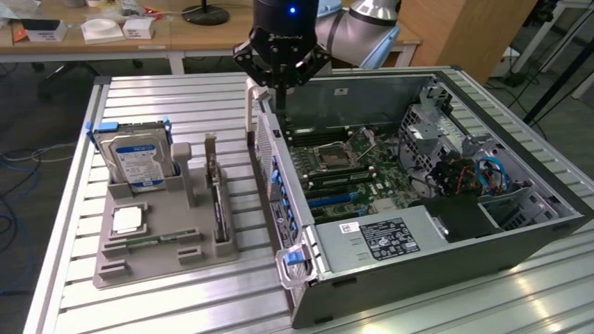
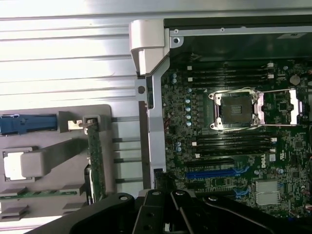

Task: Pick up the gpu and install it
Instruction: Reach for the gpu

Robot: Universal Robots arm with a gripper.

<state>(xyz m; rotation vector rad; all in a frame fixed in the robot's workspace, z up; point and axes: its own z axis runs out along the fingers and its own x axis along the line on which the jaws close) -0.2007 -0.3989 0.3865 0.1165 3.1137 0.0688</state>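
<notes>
Over the computer case's (image 1: 436, 271) far corner, the gripper (image 1: 277, 97) hangs pressed together, empty; the gpu (image 1: 215, 188) stands on edge along the grey tray's (image 1: 167, 257) case-side edge.

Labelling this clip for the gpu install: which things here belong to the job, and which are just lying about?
Job: gpu, gripper, motherboard, blue expansion slot.
Lying about: hard drive, processor chip, memory stick.

A ribbed metal worktop (image 1: 149, 94) stands over dark floor (image 1: 42, 111) with loose cables (image 1: 21, 158). Behind are a wooden desk (image 1: 102, 49) and cabinet (image 1: 469, 31).
</notes>
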